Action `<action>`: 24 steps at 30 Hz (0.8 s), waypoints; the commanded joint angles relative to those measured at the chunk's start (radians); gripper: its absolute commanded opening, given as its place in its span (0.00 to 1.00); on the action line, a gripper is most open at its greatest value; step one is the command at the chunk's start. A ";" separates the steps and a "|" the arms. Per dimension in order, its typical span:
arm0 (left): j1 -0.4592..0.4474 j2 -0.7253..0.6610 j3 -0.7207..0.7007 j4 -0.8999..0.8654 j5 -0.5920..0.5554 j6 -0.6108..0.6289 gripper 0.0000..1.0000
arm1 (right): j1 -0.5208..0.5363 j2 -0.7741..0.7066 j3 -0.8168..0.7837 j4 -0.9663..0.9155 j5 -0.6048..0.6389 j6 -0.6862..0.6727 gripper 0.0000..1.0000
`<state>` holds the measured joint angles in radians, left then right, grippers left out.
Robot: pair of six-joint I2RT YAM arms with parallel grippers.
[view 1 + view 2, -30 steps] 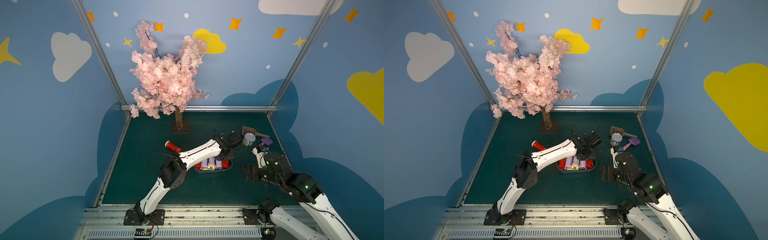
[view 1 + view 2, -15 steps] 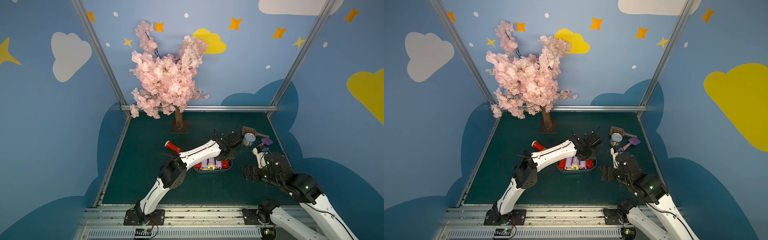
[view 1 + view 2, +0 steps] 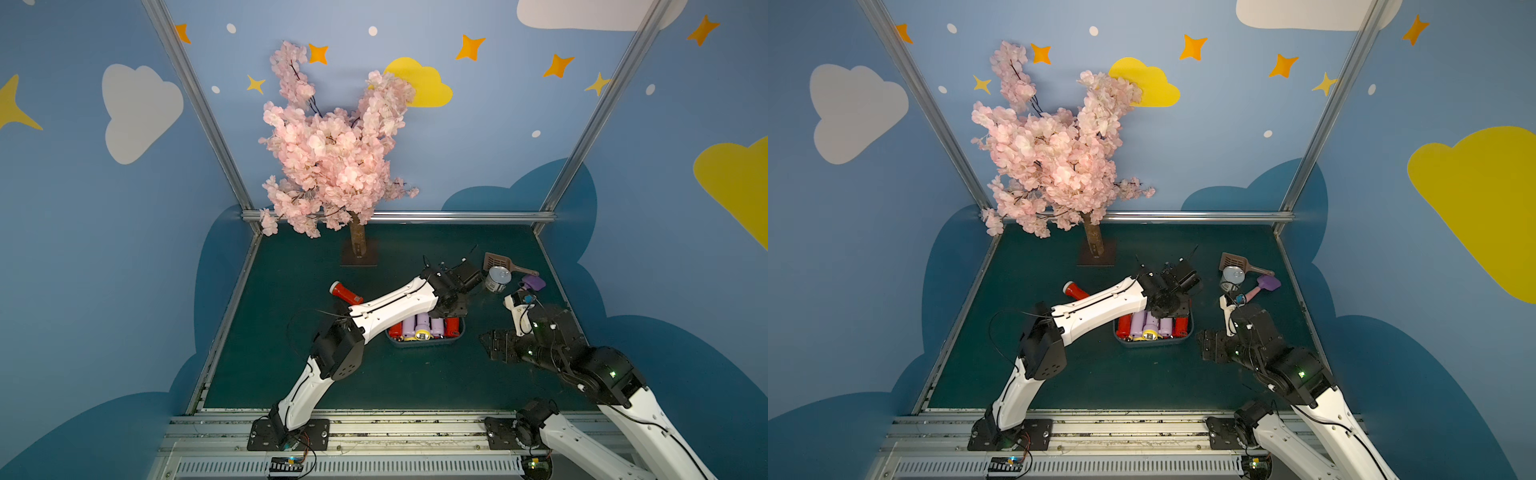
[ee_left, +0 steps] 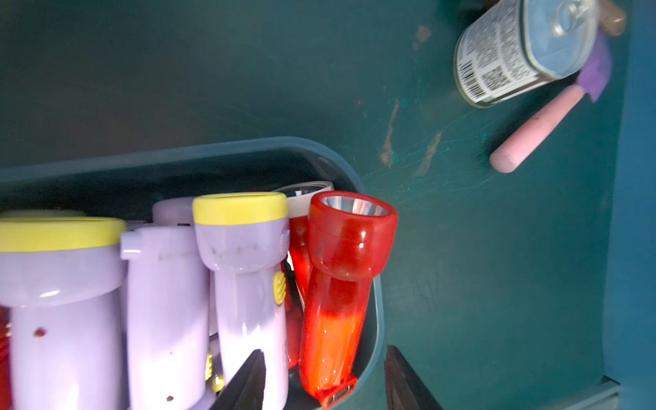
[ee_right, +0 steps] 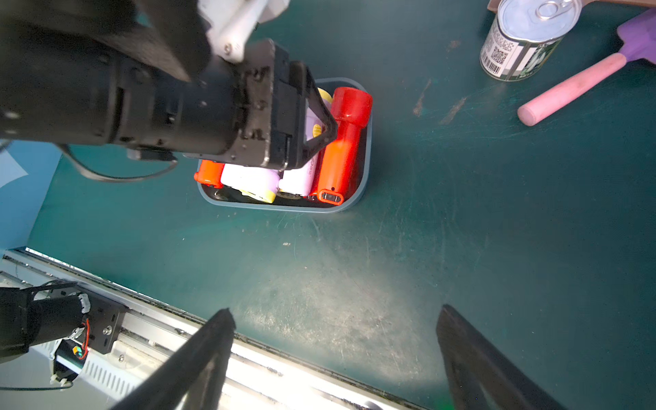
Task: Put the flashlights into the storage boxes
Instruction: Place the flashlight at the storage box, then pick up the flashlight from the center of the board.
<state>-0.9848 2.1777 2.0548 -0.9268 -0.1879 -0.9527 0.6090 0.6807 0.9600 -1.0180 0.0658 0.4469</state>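
The blue-grey storage box (image 3: 424, 344) (image 3: 1150, 343) sits mid-table, packed with lilac and red flashlights (image 3: 422, 326). My left gripper (image 3: 455, 309) (image 4: 324, 380) hangs over its right end. It is open, its fingers (image 5: 319, 122) clear on either side of a red flashlight (image 4: 340, 284) (image 5: 342, 149) that lies along the box's end wall (image 4: 376, 319). Another red flashlight (image 3: 345, 293) (image 3: 1074, 291) lies loose on the mat to the box's far left, partly behind my left arm. My right gripper (image 3: 492, 345) (image 5: 335, 312) is open and holds nothing, over bare mat right of the box.
A silver can (image 3: 497, 279), a brown slotted scoop (image 3: 494, 261) and a purple spatula with a pink handle (image 3: 533, 283) lie at the back right. A pink blossom tree (image 3: 332, 158) stands at the back on a square base (image 3: 358, 259). A metal rail (image 5: 248, 358) runs along the front edge.
My left gripper's jaws have spread apart and the red flashlight now rests free in the box. The right arm has not moved.
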 commanded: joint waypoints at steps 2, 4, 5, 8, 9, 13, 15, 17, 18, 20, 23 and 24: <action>0.002 -0.123 -0.037 -0.036 -0.065 0.015 0.56 | -0.004 0.023 0.008 0.030 -0.035 -0.016 0.89; 0.016 -0.181 -0.082 -0.059 -0.107 0.011 0.59 | -0.005 0.035 0.012 0.041 -0.055 -0.019 0.90; 0.029 -0.223 -0.129 -0.056 -0.127 0.011 0.59 | -0.005 0.040 0.015 0.051 -0.066 -0.020 0.90; 0.096 -0.375 -0.336 0.003 -0.153 -0.014 0.62 | -0.004 0.062 0.023 0.085 -0.104 -0.024 0.90; 0.128 -0.421 -0.415 0.031 -0.142 -0.026 0.63 | -0.003 0.074 0.027 0.094 -0.116 -0.025 0.90; 0.266 -0.620 -0.723 0.176 -0.118 -0.039 0.73 | 0.009 0.125 0.040 0.149 -0.178 -0.018 0.91; 0.335 -0.686 -0.827 0.224 -0.097 -0.040 0.82 | 0.025 0.149 0.048 0.179 -0.196 -0.010 0.91; 0.393 -0.719 -0.886 0.249 -0.086 -0.021 0.88 | 0.050 0.183 0.065 0.201 -0.193 -0.004 0.91; 0.426 -0.722 -0.902 0.254 -0.079 -0.009 0.92 | 0.068 0.207 0.079 0.208 -0.185 -0.002 0.91; 0.476 -0.708 -0.913 0.265 -0.053 0.015 0.98 | 0.104 0.257 0.108 0.218 -0.163 -0.004 0.91; 0.539 -0.646 -0.904 0.297 0.001 0.040 0.99 | 0.150 0.336 0.160 0.228 -0.130 -0.004 0.91; 0.556 -0.618 -0.890 0.297 0.019 0.041 0.99 | 0.159 0.361 0.174 0.231 -0.123 -0.002 0.91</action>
<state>-0.4622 1.5120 1.1450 -0.6838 -0.2321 -0.9455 0.7452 1.0008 1.0832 -0.8242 -0.0864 0.4397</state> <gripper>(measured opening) 0.994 0.907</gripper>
